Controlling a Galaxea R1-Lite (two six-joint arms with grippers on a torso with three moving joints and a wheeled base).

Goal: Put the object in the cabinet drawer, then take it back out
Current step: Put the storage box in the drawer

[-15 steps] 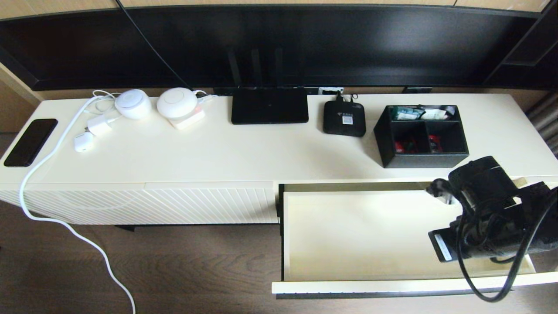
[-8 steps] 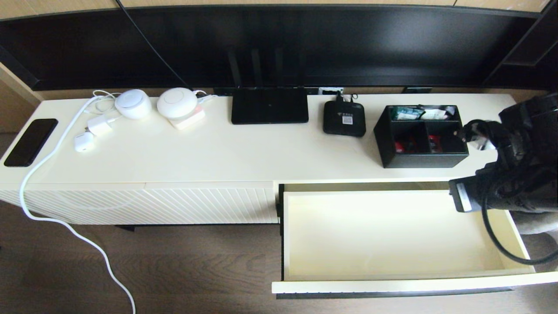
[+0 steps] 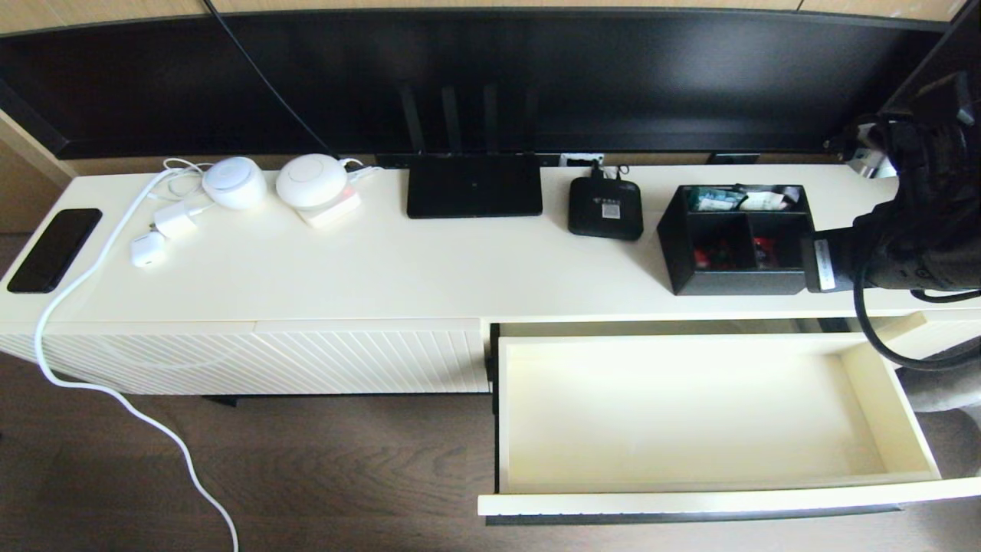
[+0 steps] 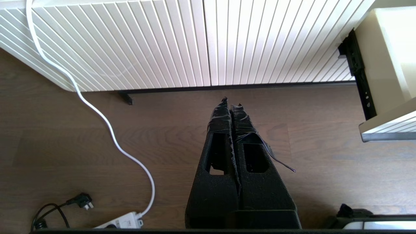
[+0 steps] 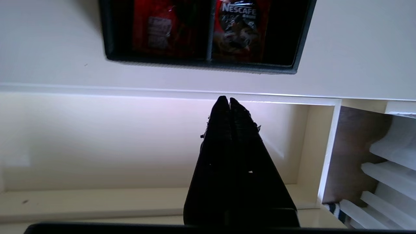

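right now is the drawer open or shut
Open: the cabinet drawer is pulled out, its bare cream interior showing, nothing inside; the organizer box sits on the cabinet top.

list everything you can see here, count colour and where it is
organizer box: 1, black, cabinet top right, packets inside
cabinet drawer: 1, cream, pulled open below the box
set-top box: 1, black, left of the organizer
router: 1, black, top centre
round devices: 2, white, top left
phone: 1, black, far left end
cable: 1, white, top down to floor
right pincer: 1, black, shut, above the drawer
left pincer: 1, black, shut, over the floor
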